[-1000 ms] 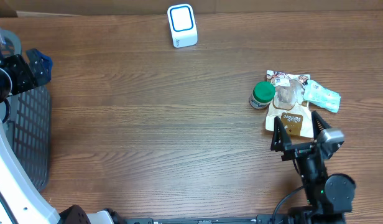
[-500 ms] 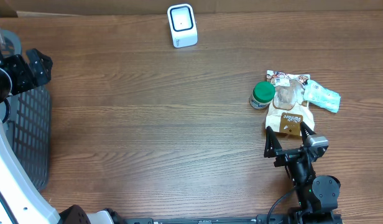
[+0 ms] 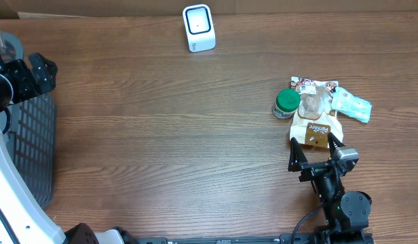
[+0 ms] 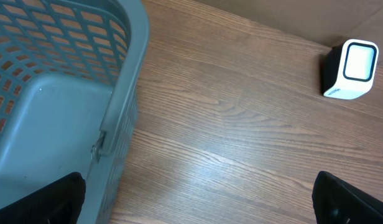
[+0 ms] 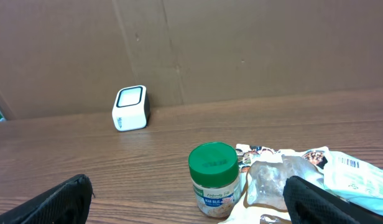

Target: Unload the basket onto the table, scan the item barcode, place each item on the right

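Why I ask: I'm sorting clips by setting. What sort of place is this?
Probably a mock checkout bench, not a real shop: a small white scanner stands on a wooden table, a green-lidded jar and snack packets lie piled together, and a grey mesh basket sits at the side.

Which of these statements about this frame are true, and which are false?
1. The green-lidded jar stands upright next to the brown packet. True.
2. The right end effector is shut on the jar. False: it is open and holds nothing.
3. The white scanner stands at the far edge of the table, well apart from the jar. True.
4. The left end effector hovers over the scanner. False: it is open, at the grey basket on the left.
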You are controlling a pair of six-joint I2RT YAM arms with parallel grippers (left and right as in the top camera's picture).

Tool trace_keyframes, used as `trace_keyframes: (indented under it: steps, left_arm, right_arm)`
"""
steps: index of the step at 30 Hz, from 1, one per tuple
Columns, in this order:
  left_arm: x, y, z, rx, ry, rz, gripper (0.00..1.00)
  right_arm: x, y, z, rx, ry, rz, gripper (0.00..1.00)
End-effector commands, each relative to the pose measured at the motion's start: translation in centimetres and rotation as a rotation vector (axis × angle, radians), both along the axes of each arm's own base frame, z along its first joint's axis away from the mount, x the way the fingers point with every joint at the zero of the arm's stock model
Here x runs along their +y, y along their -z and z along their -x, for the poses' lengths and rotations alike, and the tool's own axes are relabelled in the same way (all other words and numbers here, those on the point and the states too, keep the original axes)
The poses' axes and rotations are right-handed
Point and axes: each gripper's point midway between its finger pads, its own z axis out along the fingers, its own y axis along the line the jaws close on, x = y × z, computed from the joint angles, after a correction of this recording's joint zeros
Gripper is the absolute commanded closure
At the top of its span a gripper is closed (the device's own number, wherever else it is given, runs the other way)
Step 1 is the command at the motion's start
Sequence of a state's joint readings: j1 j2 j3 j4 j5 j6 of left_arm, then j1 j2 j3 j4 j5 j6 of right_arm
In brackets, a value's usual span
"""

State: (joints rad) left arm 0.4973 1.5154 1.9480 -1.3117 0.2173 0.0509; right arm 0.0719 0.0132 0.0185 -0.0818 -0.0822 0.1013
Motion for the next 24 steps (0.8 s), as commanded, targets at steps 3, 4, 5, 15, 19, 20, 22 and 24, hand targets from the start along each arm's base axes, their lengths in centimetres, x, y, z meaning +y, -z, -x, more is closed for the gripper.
trace_keyframes:
  steps: [3,4,5,15,19,20,22,24]
  left_arm:
    - [-0.4,-0.1,-0.2,-0.01,0.005,0.015,0.01]
    - [-0.4,-0.1,-0.2,-0.01,0.005,0.015,0.0]
    - [-0.4,-0.1,-0.2,-0.01,0.005,0.015,0.01]
    - [-0.4,-0.2,-0.3,-0.01,0.005,0.014,0.0]
    - [-0.5,-0.4,-0.1,-0.016,0.006,0.011,0.0]
    - [-0.8,-0.4,-0.2,-0.017,0.015,0.01,0.01]
    - [-2.1,-0.6,-0.5,-0.022,0.051,0.008,0.0]
    - [-4.1,-1.0,-0.8,-0.033,0.105,0.003,0.0]
  right_arm:
    - [0.0,0.2,0.0,-0.004,-0.002,-0.003,0.0]
    - [0.0,0.2,0.0,-0.004,-0.002,-0.003,0.0]
    - [0.0,0.2,0.0,-0.004,-0.002,-0.003,0.0]
    - [0.0,0.2,0.0,-0.004,-0.002,-0.003,0.0]
    - [0.0,0.2,0.0,-0.004,-0.002,-0.003,0.0]
    - [0.0,0.2,0.0,-0.004,-0.002,-0.003,0.0]
    - [0.0,0.2,0.0,-0.004,-0.002,-0.003,0.0]
    - [0.0,0.2,0.0,-0.004,-0.002,-0.003,0.0]
